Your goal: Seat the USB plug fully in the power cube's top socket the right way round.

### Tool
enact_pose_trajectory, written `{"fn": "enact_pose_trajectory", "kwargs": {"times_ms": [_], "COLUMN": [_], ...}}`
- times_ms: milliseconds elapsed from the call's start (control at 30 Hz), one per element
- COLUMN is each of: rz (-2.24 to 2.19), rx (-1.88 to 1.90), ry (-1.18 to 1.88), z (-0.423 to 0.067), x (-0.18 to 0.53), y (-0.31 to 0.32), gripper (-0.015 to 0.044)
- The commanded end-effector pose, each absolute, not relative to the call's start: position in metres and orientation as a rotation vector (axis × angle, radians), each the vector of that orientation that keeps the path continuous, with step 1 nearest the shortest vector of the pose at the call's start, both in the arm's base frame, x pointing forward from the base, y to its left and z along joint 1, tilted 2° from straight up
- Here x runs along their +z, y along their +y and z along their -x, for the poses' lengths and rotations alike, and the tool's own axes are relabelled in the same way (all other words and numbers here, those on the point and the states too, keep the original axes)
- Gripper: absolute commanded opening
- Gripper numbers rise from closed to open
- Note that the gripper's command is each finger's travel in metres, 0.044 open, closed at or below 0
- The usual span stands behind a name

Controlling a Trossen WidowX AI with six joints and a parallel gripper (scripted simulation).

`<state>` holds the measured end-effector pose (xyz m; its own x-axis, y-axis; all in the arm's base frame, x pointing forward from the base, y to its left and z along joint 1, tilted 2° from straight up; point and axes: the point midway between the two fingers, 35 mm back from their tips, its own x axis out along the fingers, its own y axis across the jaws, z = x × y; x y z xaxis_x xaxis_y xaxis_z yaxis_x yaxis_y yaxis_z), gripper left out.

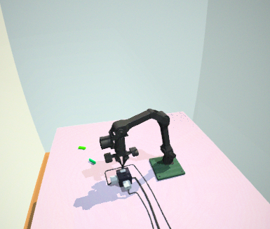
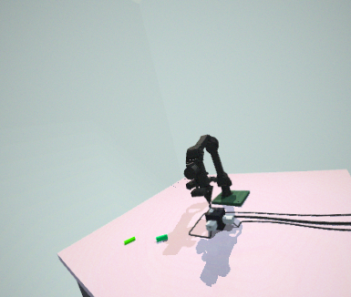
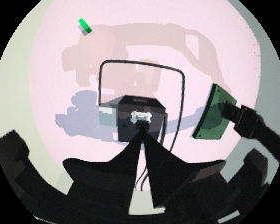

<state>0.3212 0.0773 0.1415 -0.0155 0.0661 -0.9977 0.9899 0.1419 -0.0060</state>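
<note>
The black power cube (image 1: 126, 182) (image 2: 217, 218) (image 3: 127, 123) stands on the pink table in front of the arm. The small pale USB plug (image 1: 123, 171) (image 2: 211, 210) (image 3: 140, 117) sits at the socket on the cube's top face. A thin black cable (image 1: 107, 172) (image 3: 139, 62) from a white plug in the cube's side loops over the table behind the cube. My gripper (image 1: 123, 165) (image 2: 209, 201) (image 3: 141, 136) points straight down over the cube, its fingers shut on the plug. How deep the plug sits in the socket is hidden by the fingertips.
Two white plugs (image 1: 113, 180) (image 2: 232, 221) sit in the cube's sides, with black cables (image 1: 149, 204) (image 2: 296, 218) running off the table edge. The arm's green base plate (image 1: 167, 169) (image 2: 232, 198) (image 3: 213, 115) lies beside the cube. Two green cylinders (image 1: 82, 147) (image 1: 92, 161) lie to the left.
</note>
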Motion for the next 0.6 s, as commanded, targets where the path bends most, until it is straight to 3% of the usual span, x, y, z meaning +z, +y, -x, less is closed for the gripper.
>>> {"fn": "enact_pose_trajectory", "kwargs": {"times_ms": [0, 567], "rz": [-1.152, -1.155], "rx": [-1.069, -1.066], "ry": [1.335, 1.339], "z": [-0.3214, -0.3213], "x": [0.1418, 0.1398], "y": [0.0783, 0.0788], "gripper": [0.0, 0.0]}}
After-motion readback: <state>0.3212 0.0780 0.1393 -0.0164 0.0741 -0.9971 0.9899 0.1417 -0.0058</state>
